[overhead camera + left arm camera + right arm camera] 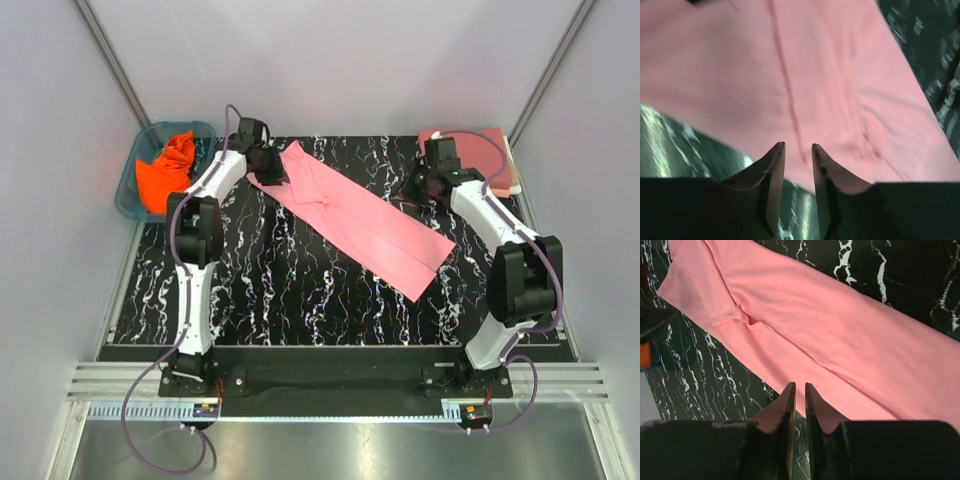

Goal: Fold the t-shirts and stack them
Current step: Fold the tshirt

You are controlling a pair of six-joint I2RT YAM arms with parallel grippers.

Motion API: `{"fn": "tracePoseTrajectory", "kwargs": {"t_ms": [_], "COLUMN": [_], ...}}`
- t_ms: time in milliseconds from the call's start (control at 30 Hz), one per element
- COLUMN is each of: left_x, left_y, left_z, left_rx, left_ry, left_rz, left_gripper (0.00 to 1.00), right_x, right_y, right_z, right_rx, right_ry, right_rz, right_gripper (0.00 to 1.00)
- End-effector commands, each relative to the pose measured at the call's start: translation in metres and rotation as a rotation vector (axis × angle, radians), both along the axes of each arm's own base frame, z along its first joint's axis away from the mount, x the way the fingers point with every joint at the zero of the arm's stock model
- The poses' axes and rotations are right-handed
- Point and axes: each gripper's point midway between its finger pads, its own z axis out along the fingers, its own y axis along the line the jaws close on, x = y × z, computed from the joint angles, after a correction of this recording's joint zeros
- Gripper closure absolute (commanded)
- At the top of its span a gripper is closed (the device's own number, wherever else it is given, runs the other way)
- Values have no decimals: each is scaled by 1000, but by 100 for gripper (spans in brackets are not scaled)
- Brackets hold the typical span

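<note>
A light pink t-shirt [360, 220], folded lengthwise into a long strip, lies diagonally across the black marbled table [250, 290]. My left gripper [270, 172] hovers at the strip's far left end. In the left wrist view the pink t-shirt [830, 75] fills the frame, and the left gripper [797, 145] stands open with nothing between its fingers. My right gripper [412, 188] is beside the strip's right edge. The right wrist view has the pink t-shirt [840, 340] just ahead of the right gripper [800, 384], whose jaws are almost together and hold nothing.
A teal basket [125, 195] at the table's far left corner holds a crumpled orange t-shirt [165, 175]. A folded rose-red t-shirt [475, 150] lies at the far right corner, with a pale edge under it. Grey walls close in both sides.
</note>
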Motion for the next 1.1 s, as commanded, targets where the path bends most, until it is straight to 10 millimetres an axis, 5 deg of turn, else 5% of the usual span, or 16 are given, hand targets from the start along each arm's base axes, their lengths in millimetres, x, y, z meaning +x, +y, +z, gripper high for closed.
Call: {"fn": "tracePoseTrajectory", "kwargs": {"t_ms": [0,33,67,100,167,200,300,467,500,533,600,767,933,1067], "left_x": [-45,-68,-85,-112,-149,-167,-203,-212,-205,-203,-200,-198,-205,-222], "left_y": [-52,-54,-58,-74,-98,-104,-132,-187,-200,-209,-234,-270,-282,-270], "left_z": [111,87,108,82,99,78,79,73,85,69,79,35,1,-24], "left_rx": [-107,-105,-114,-117,-193,-209,-239,-307,-319,-307,-328,-283,-235,-146], "left_ry": [-145,-65,-97,-55,-63,-52,-81,-100,-131,-100,-114,-23,26,95], "left_rz": [-83,-58,-54,-82,-95,-95,-123,-222,-240,-246,-285,-324,-330,-314], "left_gripper": [63,61,57,55,53,53,53,64,65,65,66,65,64,64], "right_x": [-5,-7,-12,-18,-29,-34,-46,-61,-63,-65,-71,-83,-91,-91], "right_y": [-27,-34,-39,-49,-59,-64,-67,-68,-68,-68,-70,-72,-75,-78], "right_z": [50,49,45,49,42,49,58,85,89,91,94,99,101,98], "right_rx": [-46,-42,-37,-34,-35,-25,-9,1,2,-1,-10,-25,-57,-69], "right_ry": [-99,-87,-66,-66,-51,-64,-80,-140,-150,-155,-158,-167,-186,-176], "right_rz": [-88,-106,-119,-143,-171,-181,-179,-160,-153,-147,-143,-133,-113,-122], "right_gripper": [80,80,80,80,80,80,80,79,79,79,79,79,78,78]}}
